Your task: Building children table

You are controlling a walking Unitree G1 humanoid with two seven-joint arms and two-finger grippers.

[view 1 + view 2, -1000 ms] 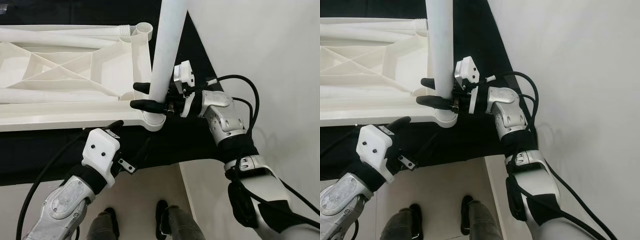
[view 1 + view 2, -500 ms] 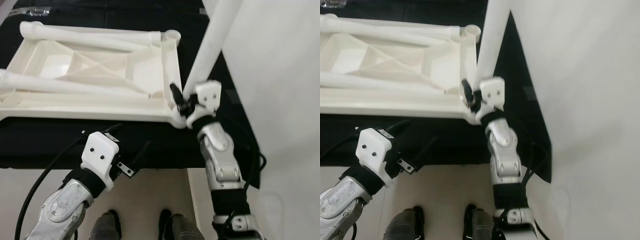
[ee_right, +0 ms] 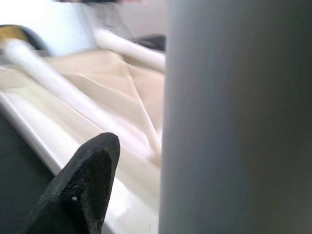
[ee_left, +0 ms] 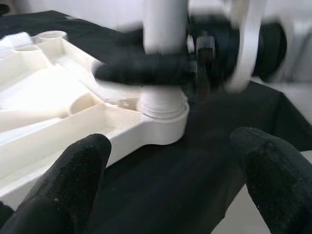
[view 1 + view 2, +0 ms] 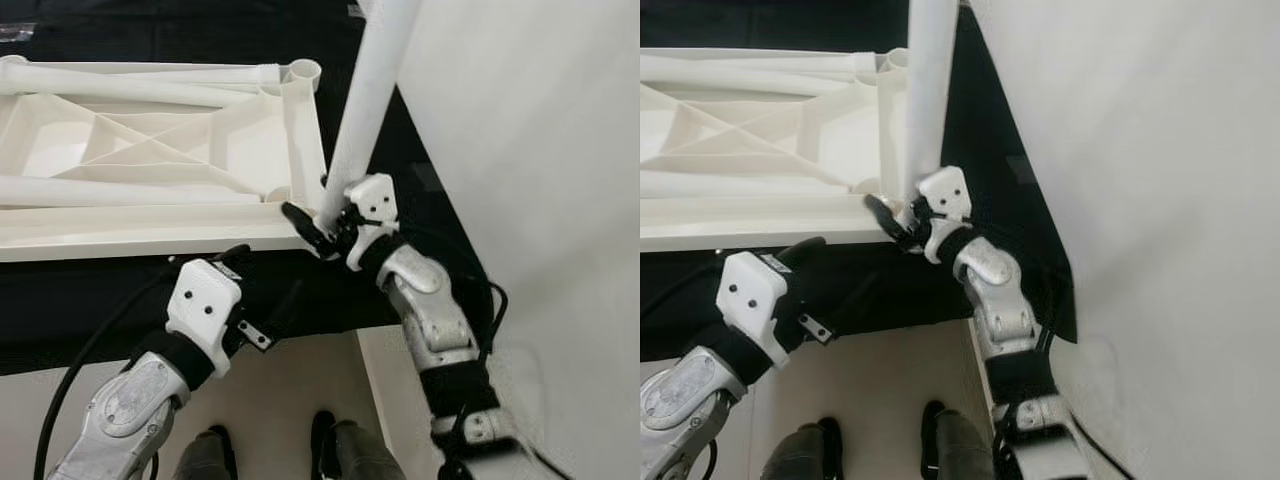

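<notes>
While the white table frame [image 5: 160,170] lies upside down on the black tabletop [image 5: 100,300], the right end effector [image 5: 318,222] is open around the white leg [image 5: 365,110], which stands tilted in the near right corner socket of the frame. The left end effector [image 4: 175,180] hovers just in front of that corner, its fingers [image 4: 73,170] spread apart and holding nothing.

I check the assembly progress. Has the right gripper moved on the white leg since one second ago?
Yes. The right gripper is open around the leg, lower down, nearer the tabletop's corner socket.
</notes>
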